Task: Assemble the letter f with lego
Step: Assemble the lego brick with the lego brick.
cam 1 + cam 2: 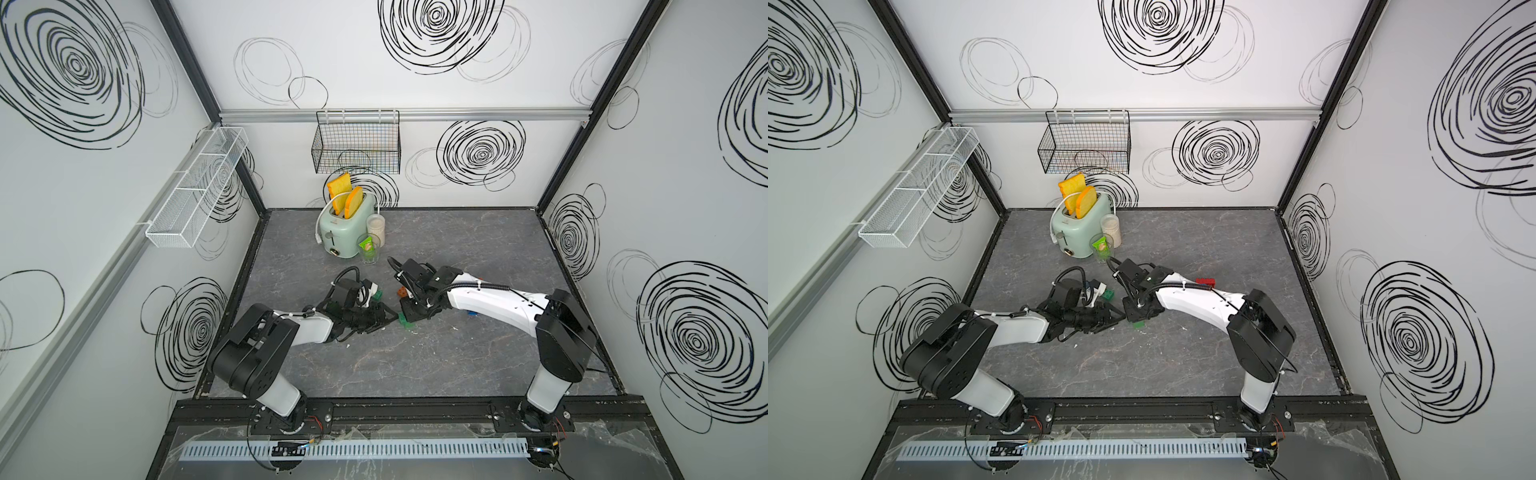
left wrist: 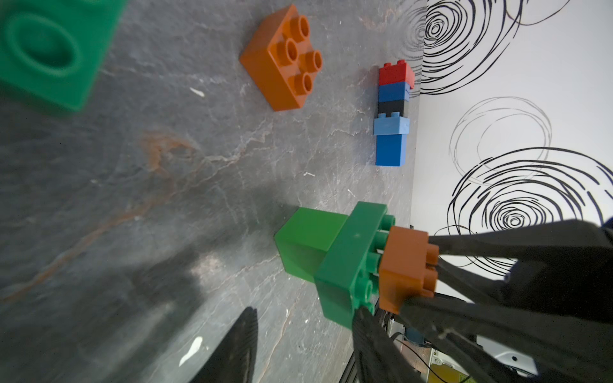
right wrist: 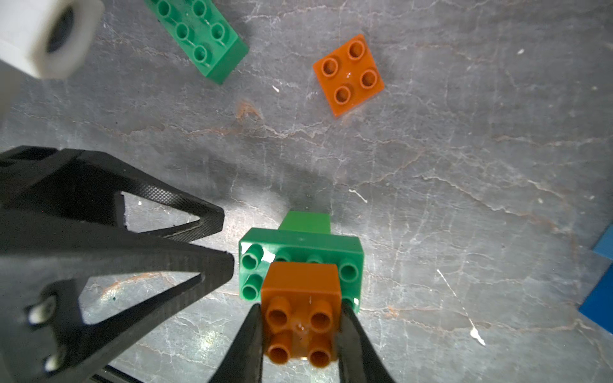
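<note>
Right, my right gripper [image 3: 300, 310] is clamped on the orange-brown square brick [image 3: 300, 285], one finger [image 3: 247, 341] down each side and its studs facing my wrist camera. That brick is on top of the green oblong brick [image 3: 300, 243], with green studs showing on either side of it. I can't tell whether it's pressed fully home. The oblong lies crosswise on the green square brick [image 3: 306, 220], which stands on the table [image 3: 464, 172].

Over on my other side, the left gripper [image 3: 225, 238] has its fingers spread with nothing between them. One fingertip [image 3: 222, 262] is right at the end of the green oblong brick, touching or just shy, I can't say.

Around the stack, a loose orange-brown brick [image 3: 348, 74] sits studs up, and a loose green brick [image 3: 199, 36] lies near it, apart. Beyond them, toward the side wall, a row of red, dark blue, black and light blue bricks [image 2: 393, 112] lies joined on its side.

In both top views the stack is mid-table where my arms meet, well in front of the toaster [image 1: 345, 226].
</note>
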